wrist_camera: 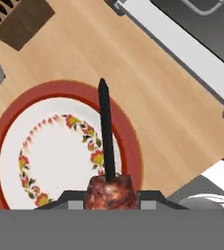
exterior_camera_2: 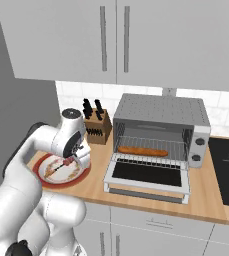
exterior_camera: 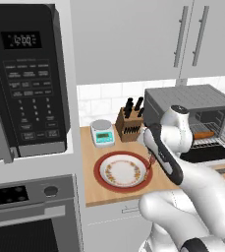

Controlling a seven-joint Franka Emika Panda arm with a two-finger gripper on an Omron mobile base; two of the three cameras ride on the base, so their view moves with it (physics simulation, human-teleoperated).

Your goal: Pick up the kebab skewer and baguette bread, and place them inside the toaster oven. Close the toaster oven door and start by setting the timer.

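Observation:
My gripper (wrist_camera: 109,197) is shut on the kebab skewer (wrist_camera: 106,141), a thin stick with a reddish-brown meat chunk between the fingertips. It hangs just above the right side of the red-rimmed floral plate (wrist_camera: 59,87). From the right base view, the gripper (exterior_camera_2: 68,161) holds the skewer (exterior_camera_2: 61,166) over the plate (exterior_camera_2: 79,177). The baguette bread (exterior_camera_2: 142,150) lies on the wire rack inside the silver toaster oven (exterior_camera_2: 161,112). The toaster oven door (exterior_camera_2: 148,175) is folded down open onto the counter. In the left base view the gripper (exterior_camera: 151,160) sits at the plate's (exterior_camera: 97,172) right edge.
A knife block (exterior_camera: 128,125) and a small kitchen scale (exterior_camera: 103,132) stand behind the plate. The black microwave (exterior_camera: 25,78) hangs at the left above a built-in oven. A dark cooktop (exterior_camera_2: 226,170) lies right of the toaster oven. Bare wooden counter (exterior_camera_2: 98,165) separates plate and door.

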